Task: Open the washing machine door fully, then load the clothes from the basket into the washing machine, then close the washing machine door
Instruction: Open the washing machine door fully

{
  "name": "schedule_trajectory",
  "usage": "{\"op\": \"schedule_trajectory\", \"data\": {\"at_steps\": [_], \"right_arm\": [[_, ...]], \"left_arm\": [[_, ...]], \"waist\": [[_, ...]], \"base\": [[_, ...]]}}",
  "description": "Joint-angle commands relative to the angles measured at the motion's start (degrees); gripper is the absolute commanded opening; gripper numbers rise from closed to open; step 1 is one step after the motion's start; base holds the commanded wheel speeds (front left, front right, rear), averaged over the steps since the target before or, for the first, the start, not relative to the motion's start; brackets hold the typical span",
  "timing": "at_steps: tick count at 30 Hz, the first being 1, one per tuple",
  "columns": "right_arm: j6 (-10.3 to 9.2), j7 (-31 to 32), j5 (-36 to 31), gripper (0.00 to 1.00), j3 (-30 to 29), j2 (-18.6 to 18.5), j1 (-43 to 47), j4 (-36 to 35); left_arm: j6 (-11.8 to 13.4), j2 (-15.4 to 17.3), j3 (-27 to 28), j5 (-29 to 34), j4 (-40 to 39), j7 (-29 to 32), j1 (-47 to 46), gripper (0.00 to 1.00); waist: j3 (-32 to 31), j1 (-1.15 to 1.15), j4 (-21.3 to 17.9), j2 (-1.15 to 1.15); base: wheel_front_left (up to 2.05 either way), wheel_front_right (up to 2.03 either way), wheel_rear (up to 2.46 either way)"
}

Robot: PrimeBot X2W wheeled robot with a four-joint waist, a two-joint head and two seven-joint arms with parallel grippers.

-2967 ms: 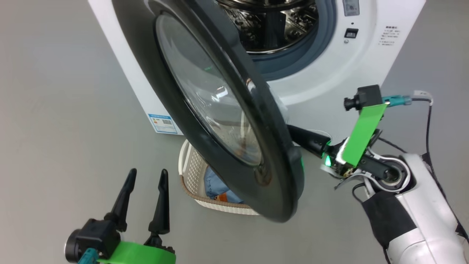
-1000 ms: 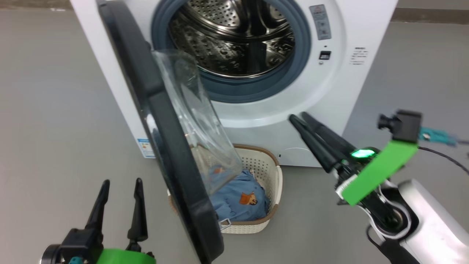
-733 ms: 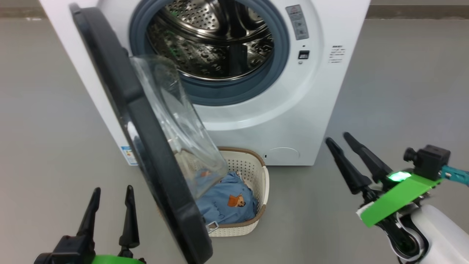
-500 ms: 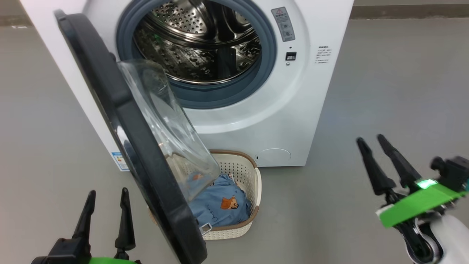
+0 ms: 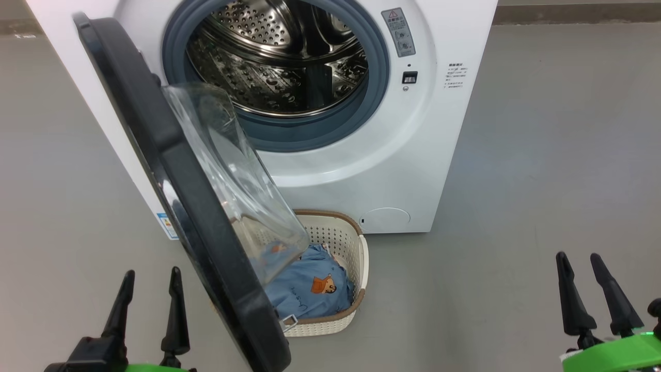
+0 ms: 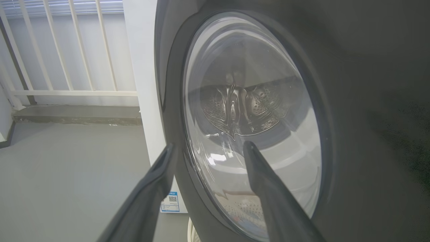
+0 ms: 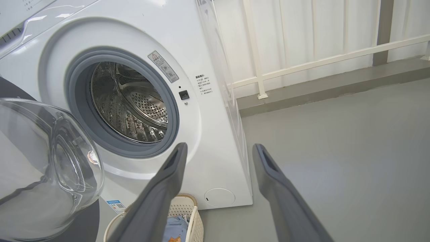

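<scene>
The white washing machine (image 5: 413,170) stands with its steel drum (image 5: 279,57) exposed. The washing machine door (image 5: 173,165) is swung out towards me, nearly edge-on, its clear glass bowl (image 5: 232,181) bulging to the right above the basket (image 5: 362,258). The blue clothes (image 5: 310,287) lie in the basket, partly hidden by the door. My left gripper (image 5: 152,274) is open at the lower left, just left of the door's rim and facing its outer glass (image 6: 248,127). My right gripper (image 5: 577,257) is open and empty, well right of the basket.
Grey floor surrounds the machine. A white railing (image 6: 67,50) on a low kerb runs behind it, and it continues to the right as a railing (image 7: 319,60). A blue label (image 5: 166,227) sits low on the machine's left side.
The door has swung from half shut to wide open. My right gripper has left the door's edge and pulled back down to the lower right, now open. The head camera has shifted.
</scene>
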Motion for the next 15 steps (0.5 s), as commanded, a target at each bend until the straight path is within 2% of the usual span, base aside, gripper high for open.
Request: {"op": "schedule_trajectory", "data": {"at_steps": [1,9,15], "right_arm": [[0.57,-0.68,-2.05,1.0,0.38,-0.46,0.28,-1.9],[0.57,-0.68,-11.51,1.0,-4.55,2.52,3.81,-3.49],[0.57,-0.68,-14.33,1.0,-6.76,4.98,5.7,-3.8]], "left_arm": [[0.22,0.59,1.75,0.07,-1.16,-0.37,-1.0,1.0],[0.22,0.59,0.74,0.03,-0.8,-0.37,-0.98,1.0],[0.22,0.59,0.6,0.16,-0.6,-0.37,-1.13,1.0]], "waist": [[0.02,0.0,-0.01,0.0],[0.18,0.0,0.73,0.0],[0.25,0.0,1.2,0.0]], "base": [[0.0,0.0,0.0],[0.0,0.0,0.0],[0.0,0.0,0.0]]}}
